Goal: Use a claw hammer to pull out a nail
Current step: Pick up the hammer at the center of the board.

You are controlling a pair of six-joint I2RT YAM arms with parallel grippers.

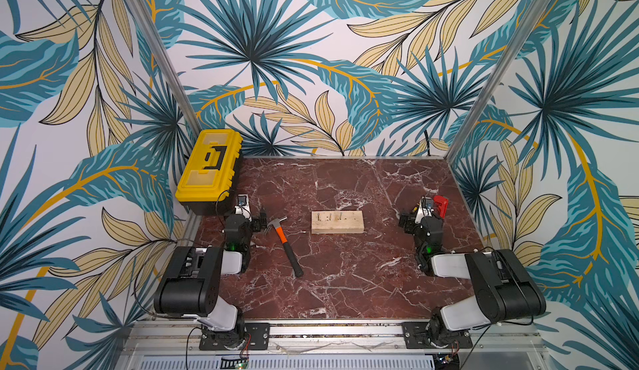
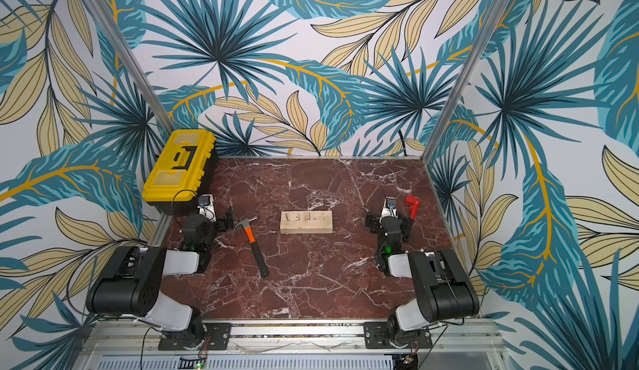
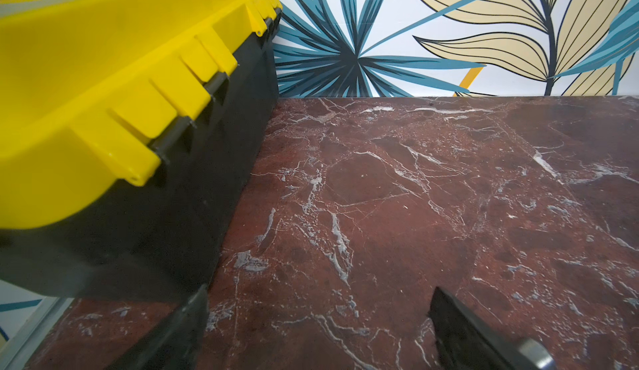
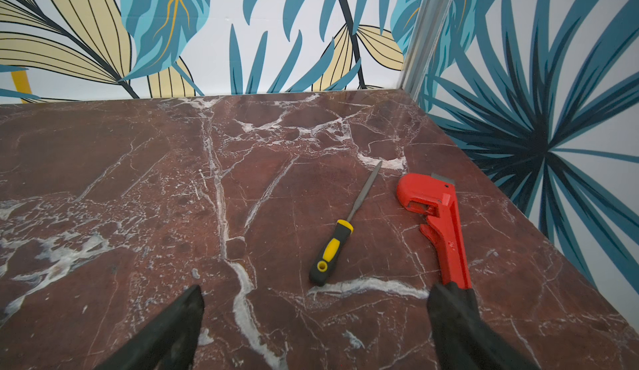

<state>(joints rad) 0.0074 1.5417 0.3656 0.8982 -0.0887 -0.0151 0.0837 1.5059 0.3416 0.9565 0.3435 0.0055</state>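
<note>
The small claw hammer (image 1: 287, 247) with silver head, orange shaft and black grip lies flat on the red-brown marble table (image 1: 345, 282), left of centre, its head near the left pincer (image 3: 320, 295), whose jaws stand wide, empty. The right pincer (image 4: 318, 290) gapes empty too. Between them a pale wooden block (image 1: 337, 222) holds nails (image 1: 332, 217). Beyond the left pincer stands a yellow-lidded black toolbox (image 1: 211, 164).

You see the right gripper (image 4: 315, 292) over the red marble table (image 4: 138, 178), jaws wide apart and holding nothing; just ahead of the gap lies a file (image 4: 333, 243) with a yellow-and-black handle, blade pointing toward the leaf-patterned wall (image 4: 276, 22); beside it lies a red wrench (image 4: 439, 219), its lower end hidden behind one jaw; contact there you cannot judge; a metal corner post (image 4: 416, 29) stands behind.
</note>
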